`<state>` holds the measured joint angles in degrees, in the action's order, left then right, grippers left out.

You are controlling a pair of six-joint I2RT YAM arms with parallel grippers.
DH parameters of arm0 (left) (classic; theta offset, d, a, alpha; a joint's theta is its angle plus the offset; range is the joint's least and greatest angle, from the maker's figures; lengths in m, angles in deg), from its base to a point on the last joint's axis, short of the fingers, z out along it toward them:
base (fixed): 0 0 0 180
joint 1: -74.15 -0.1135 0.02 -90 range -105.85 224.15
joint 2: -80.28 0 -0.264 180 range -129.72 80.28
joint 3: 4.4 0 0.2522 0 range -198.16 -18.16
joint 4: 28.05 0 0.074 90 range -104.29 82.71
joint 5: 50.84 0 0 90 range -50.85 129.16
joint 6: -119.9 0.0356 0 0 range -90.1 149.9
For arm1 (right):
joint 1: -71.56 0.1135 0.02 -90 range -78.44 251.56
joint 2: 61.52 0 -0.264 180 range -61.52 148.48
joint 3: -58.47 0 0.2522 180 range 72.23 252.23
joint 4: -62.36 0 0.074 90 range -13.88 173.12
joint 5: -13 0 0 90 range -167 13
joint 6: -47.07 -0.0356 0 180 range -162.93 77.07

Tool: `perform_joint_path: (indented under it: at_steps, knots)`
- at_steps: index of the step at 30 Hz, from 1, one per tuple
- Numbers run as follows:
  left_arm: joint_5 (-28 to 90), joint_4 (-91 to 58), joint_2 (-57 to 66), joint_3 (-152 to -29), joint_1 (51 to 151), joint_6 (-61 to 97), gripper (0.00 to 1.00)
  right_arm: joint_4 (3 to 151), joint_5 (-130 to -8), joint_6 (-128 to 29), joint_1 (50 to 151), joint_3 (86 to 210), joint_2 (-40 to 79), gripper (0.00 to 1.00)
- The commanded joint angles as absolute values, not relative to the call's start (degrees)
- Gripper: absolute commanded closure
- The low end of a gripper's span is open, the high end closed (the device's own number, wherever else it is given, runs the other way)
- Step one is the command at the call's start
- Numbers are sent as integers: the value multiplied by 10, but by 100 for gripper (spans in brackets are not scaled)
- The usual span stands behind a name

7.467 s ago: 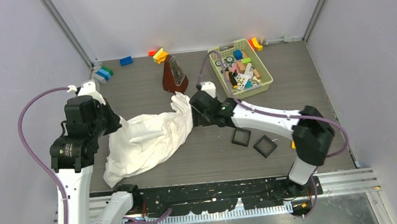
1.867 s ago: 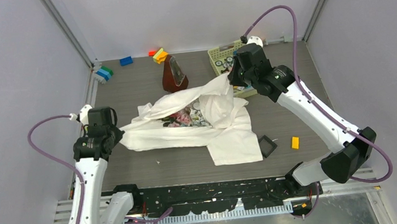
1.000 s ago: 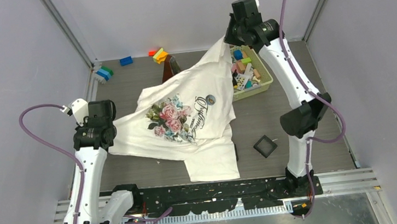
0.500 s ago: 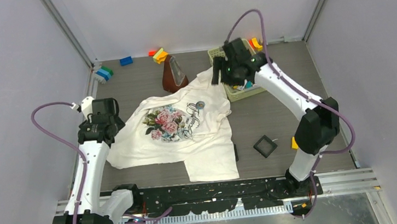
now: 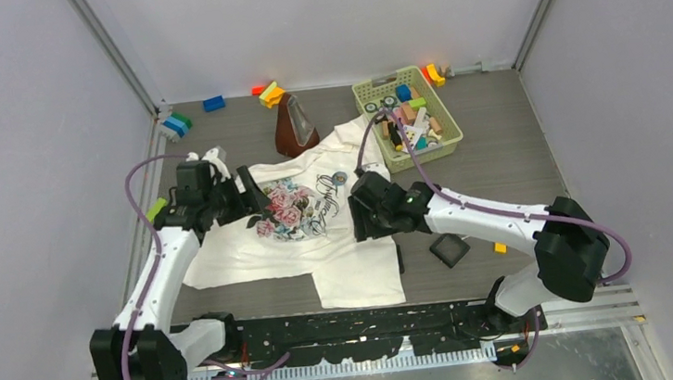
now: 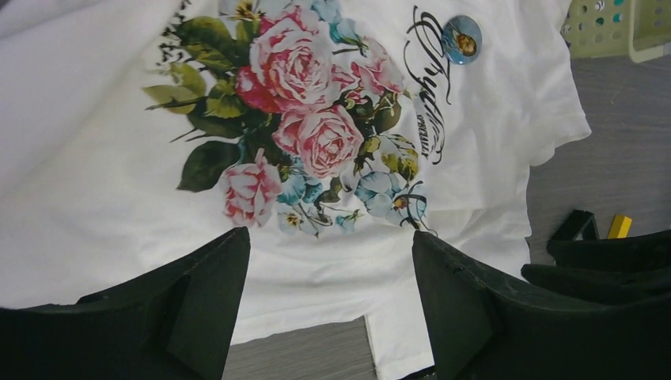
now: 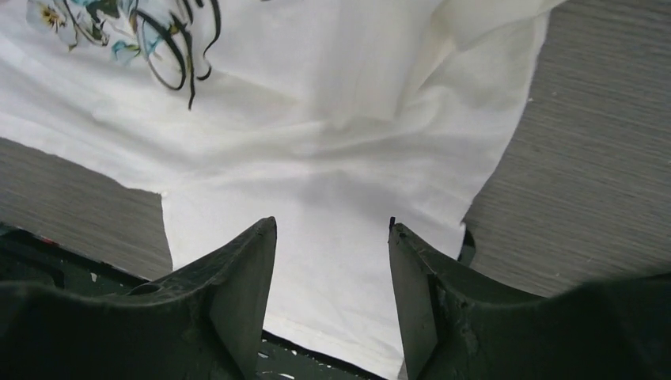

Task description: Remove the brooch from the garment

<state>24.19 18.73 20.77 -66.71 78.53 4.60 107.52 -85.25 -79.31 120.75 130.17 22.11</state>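
Brooch [image 6: 461, 39]: on shirt [image 6: 506, 119], beside lettering [image 6: 431, 87]. My left gripper [image 6: 328, 249]: fingers apart, empty, above rose print [image 6: 301, 103]. My right gripper [image 7: 331, 229]: fingers apart, empty, above plain white part

Black script lettering [image 6: 434, 83] on garment [image 6: 506, 119] front: illegible. No readable text.

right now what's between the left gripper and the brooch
Only the garment, its rose print and black lettering, between the left gripper and the brooch; the left wrist view shows it.
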Motion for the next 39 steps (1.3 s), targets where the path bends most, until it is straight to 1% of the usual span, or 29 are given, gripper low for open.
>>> perform_joint_path:
  at_steps: [1, 4, 6, 11, 14, 18, 22, 23, 24, 25, 27, 28, 29, 30, 31, 34, 35, 36, 37, 39]
  knots:
    - [175, 72, 136, -669, 818, 27, 22, 1034, -923, -831, 1257, 1288, 208, 41]
    - [183, 28, 89, -676, 842, 14, 22, 1028, -927, -842, 1290, 1288, 234, 46]
    - [186, 12, 49, -691, 850, 12, 23, 1027, -936, -850, 1314, 1292, 255, 50]
    - [179, -2, -59, -747, 852, 11, 25, 1021, -951, -887, 1374, 1297, 313, 69]
    - [188, -7, -120, -779, 852, 11, 24, 1017, -956, -905, 1407, 1310, 342, 75]
    - [193, 6, -210, -836, 852, -4, 24, 1034, -957, -931, 1472, 1361, 394, 81]
    - [206, 30, -272, -885, 852, 1, 26, 1032, -932, -938, 1556, 1439, 436, 83]
    - [213, 33, -279, -890, 852, 4, 26, 1026, -919, -934, 1564, 1452, 443, 83]
    - [224, 35, -282, -891, 852, 6, 26, 1015, -904, -927, 1572, 1467, 441, 87]
    - [235, 33, -282, -888, 852, 7, 26, 986, -877, -925, 1572, 1466, 435, 88]
    - [251, 26, -278, -879, 852, 11, 26, 961, -869, -924, 1563, 1447, 401, 89]
    - [256, 26, -275, -876, 852, 14, 26, 959, -873, -922, 1554, 1429, 368, 87]
    - [259, 27, -270, -874, 852, 17, 26, 967, -892, -922, 1550, 1409, 349, 77]
    - [260, 32, -264, -872, 853, 19, 26, 976, -907, -922, 1542, 1400, 315, 72]
    - [262, 33, -252, -867, 853, 20, 27, 997, -933, -925, 1536, 1380, 296, 65]
    - [284, 40, -202, -847, 872, 29, 27, 1061, -972, -944, 1505, 1338, 211, 56]
    - [294, 48, -183, -840, 888, 33, 26, 1077, -992, -957, 1492, 1317, 196, 50]
    - [307, 58, -161, -831, 905, 37, 26, 1109, -1012, -963, 1485, 1309, 166, 46]
    - [328, 69, -140, -824, 923, 45, 24, 1123, -1022, -975, 1472, 1290, 135, 39]
    - [369, 98, -85, -809, 967, 54, 21, 1164, -1048, -993, 1452, 1262, 88, 33]
